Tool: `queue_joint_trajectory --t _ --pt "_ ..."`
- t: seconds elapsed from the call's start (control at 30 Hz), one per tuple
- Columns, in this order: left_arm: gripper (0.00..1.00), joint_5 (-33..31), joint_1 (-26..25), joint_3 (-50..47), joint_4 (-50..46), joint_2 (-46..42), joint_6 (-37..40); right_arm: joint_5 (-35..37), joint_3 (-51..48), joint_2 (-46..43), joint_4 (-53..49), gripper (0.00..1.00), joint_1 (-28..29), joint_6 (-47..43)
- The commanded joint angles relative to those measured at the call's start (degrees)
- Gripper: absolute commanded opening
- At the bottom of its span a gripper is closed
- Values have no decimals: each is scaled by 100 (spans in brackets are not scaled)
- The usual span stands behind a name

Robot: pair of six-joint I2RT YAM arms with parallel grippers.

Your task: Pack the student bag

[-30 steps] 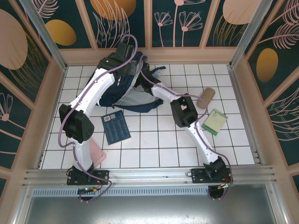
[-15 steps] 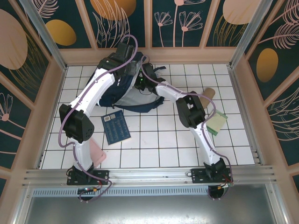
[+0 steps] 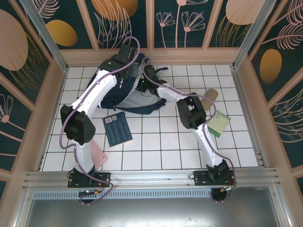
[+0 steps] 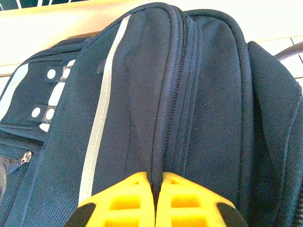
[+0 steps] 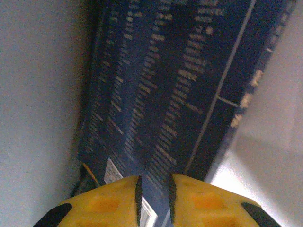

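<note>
Blue book (image 3: 117,128) lies flat. Pink case (image 3: 99,156) near its front-left corner; tube (image 3: 210,96) and green pad (image 3: 219,124) well to its right.

The yellow jaws pinch the zipper ridge (image 4: 174,94) of the navy student bag (image 4: 218,94), beside its white stripe (image 4: 102,104).

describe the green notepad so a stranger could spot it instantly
On the white tiled table, go to its right side. The green notepad lies flat there, just nearer the arm bases than a brown cardboard tube. It alone is pale green and rectangular.
</note>
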Motion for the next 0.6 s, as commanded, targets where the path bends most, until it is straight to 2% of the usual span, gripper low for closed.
queue_joint_trajectory --t 0.0,0.03,0.1,0.23,0.27,0.37,0.47,0.57 --pt "3 1 -22 -6 657 -350 -16 71 -742 -909 245 29 -23 -305" --pt "4 3 -22 -21 663 -355 -30 118 -996 -1128 333 30 -22 -339" --pt "13 9 -13 -68 661 -370 -65 204 -1583 -1604 483 31 -25 -435" --pt "47 -3 -13 -254 704 -525 -182 365 -2583 -2434 552 32 -6 -626" --pt "52 -32 -13 -348 713 -601 -235 422 -2840 -2641 558 32 0 -687" --pt "53 -164 -13 -740 760 -915 -441 667 -3505 -3242 490 32 44 -908" --pt "63 -318 -4 -1414 855 -1317 -706 1075 -4112 -3763 297 32 95 -1056" --pt "68 -456 14 -2301 987 -1972 -1099 1631 -4733 -4306 160 32 185 -1179"
